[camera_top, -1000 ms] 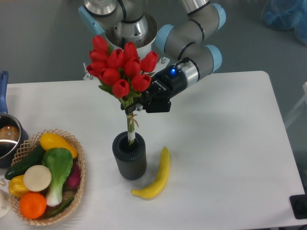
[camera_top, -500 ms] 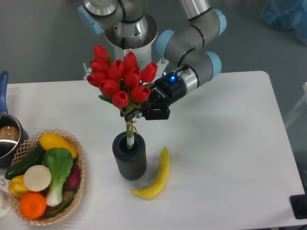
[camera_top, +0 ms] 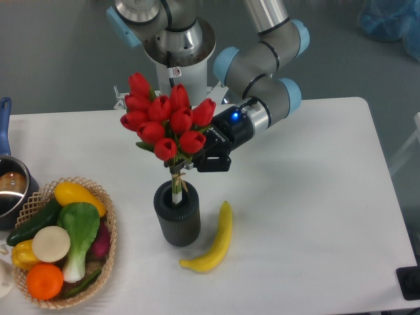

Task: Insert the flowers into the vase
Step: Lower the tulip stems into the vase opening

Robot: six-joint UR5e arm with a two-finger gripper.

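Since the earlier frames, the bunch has come down: more of its stem now sits inside the vase mouth, and the blooms stand slightly lower. Gripper (camera_top: 186,164) is clamped on the flowers (camera_top: 165,124) just below the leaves, where the stems are tied. The red tulip buds stand above the gripper, leaning slightly left. The pale stem ends reach down into the round mouth of the vase (camera_top: 177,214); whether they touch the bottom cannot be determined. The vase, dark grey and ribbed, stands upright on the white table (camera_top: 308,197), directly beneath the gripper. A blue light shows on the wrist (camera_top: 235,117).

A yellow banana (camera_top: 214,241) lies just right of the vase, apart from it. A wicker basket (camera_top: 105,262) of vegetables and fruit sits at the left front. A metal pot (camera_top: 9,187) with a blue handle is at the left edge.
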